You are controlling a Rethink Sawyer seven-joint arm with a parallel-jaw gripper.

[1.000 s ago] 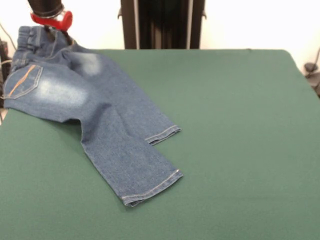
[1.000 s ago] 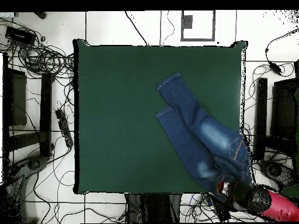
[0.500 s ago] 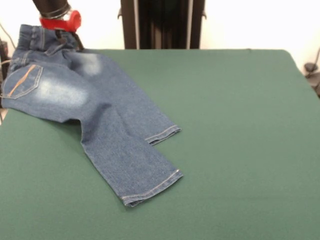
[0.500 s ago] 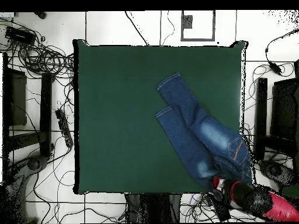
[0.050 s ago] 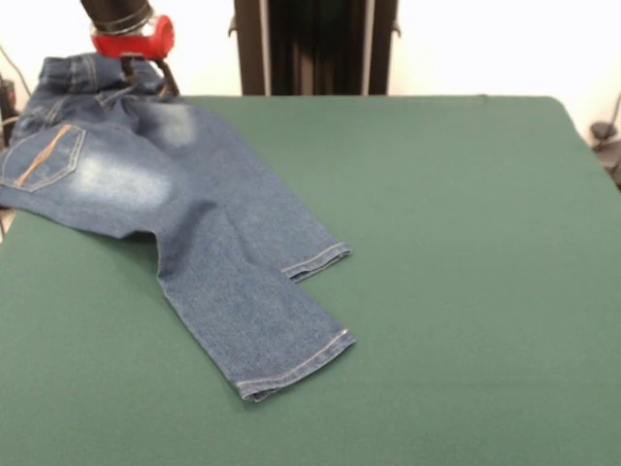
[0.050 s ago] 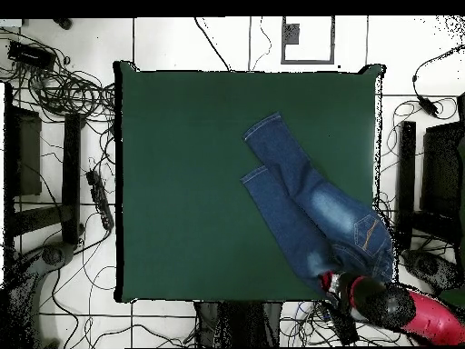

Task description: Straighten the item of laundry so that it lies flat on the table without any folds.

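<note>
My gripper (image 5: 146,70) is up at the far left corner of the table (image 5: 456,243) in the front view. It sits right at the waistband of the jeans (image 5: 165,209), and the cloth there is lifted and bunched. The gripper is open and is not pinching the cloth. The arm comes down from the top, with its black part above the red ring.

From above, the gripper (image 6: 341,289) is at the table's (image 6: 200,182) bottom right corner, and the red arm sticks out past the edge. The jeans (image 6: 313,209) lie slanted, with both legs pointing toward the middle of the table. One leg lies partly over the other. The waist end hangs over the table's edge.

Cables (image 6: 54,91) lie on the floor around the table.
</note>
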